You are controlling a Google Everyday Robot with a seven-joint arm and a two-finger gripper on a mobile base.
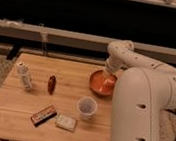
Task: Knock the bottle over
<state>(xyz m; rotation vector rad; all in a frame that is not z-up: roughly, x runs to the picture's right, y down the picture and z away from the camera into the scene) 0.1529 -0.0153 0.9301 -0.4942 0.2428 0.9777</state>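
The bottle (24, 76) is small and clear, with a white cap and a whitish label. It stands near the left edge of the wooden table (21, 125), leaning slightly. My gripper (107, 80) hangs at the end of the white arm (129, 54) over the orange bowl (96, 85) on the table's right side. It is far to the right of the bottle and does not touch it. A dark reddish-brown oval object (51, 84) and a clear plastic cup (87, 107) lie between the gripper and the bottle.
A dark flat bar (43, 115) and a pale packet (66, 122) lie near the table's front edge. My large white arm body (141, 119) fills the right side of the view. A rail and a dark wall run behind the table.
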